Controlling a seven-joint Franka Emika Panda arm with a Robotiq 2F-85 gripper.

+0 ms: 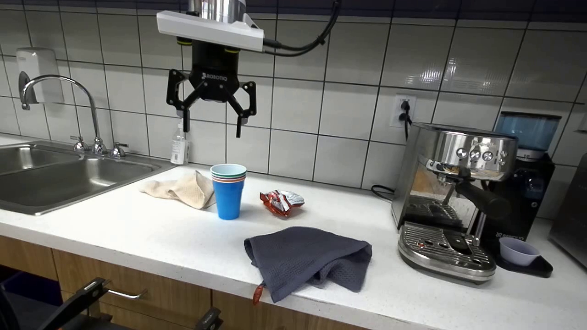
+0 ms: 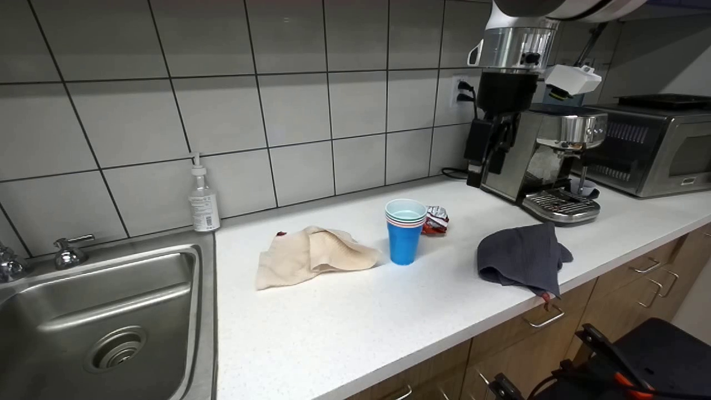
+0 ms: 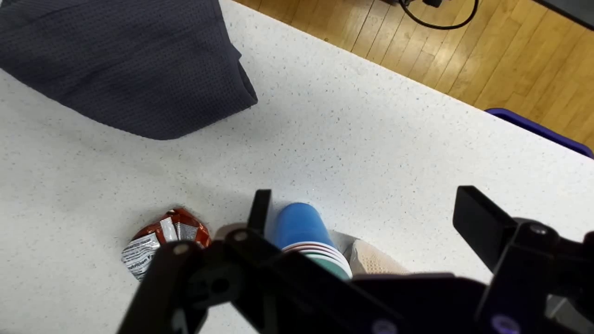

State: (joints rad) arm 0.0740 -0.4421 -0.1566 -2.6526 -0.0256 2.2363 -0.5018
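My gripper (image 1: 212,130) is open and holds nothing. It hangs in the air above the counter and the stacked cups; it also shows edge-on in an exterior view (image 2: 475,172) and in the wrist view (image 3: 364,192). The stack of cups (image 1: 228,199), blue outside with a pale green inner cup, stands upright (image 2: 403,244). In the wrist view the cups (image 3: 301,227) lie below the left finger, partly hidden. A beige cloth (image 1: 188,189) (image 2: 311,258) lies beside the cups. A crumpled red and silver wrapper (image 1: 280,202) lies close by. A dark grey cloth (image 1: 312,256) lies near the front edge.
A metal sink (image 1: 91,176) with a faucet (image 1: 94,110) is at one end of the white counter (image 1: 151,238). A soap bottle (image 2: 204,205) stands by the wall. A coffee machine (image 1: 454,197), a grinder (image 1: 527,183) and a microwave (image 2: 661,150) stand at the other end.
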